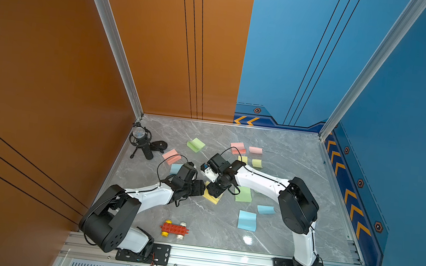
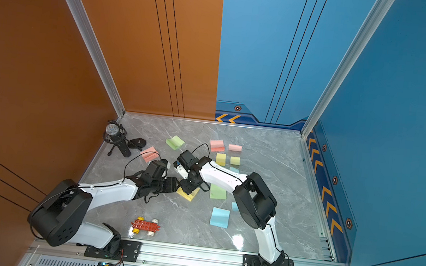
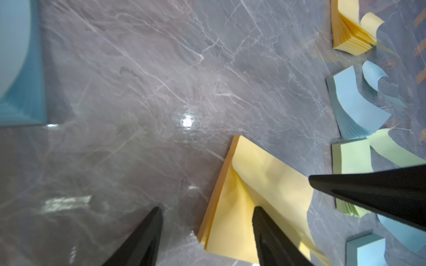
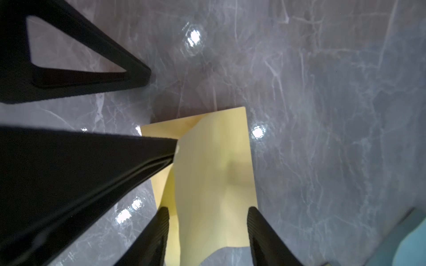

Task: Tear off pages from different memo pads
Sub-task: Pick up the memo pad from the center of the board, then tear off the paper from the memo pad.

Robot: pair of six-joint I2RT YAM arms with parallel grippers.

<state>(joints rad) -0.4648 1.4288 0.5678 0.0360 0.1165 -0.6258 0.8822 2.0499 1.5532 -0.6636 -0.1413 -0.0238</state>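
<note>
A large yellow memo pad lies mid-table with both grippers over it. Its top page is peeled up and curls off the block. My right gripper points down and stands open, its two fingers on either side of the lifted page without pinching it. My left gripper is open too. One of its fingers rests on the pad where the page lifts; the other hangs over bare marble.
More memo pads lie around: green, blue, pink, green, pink. A curled blue sheet lies loose. A red toy car sits near the front, a microphone at back left.
</note>
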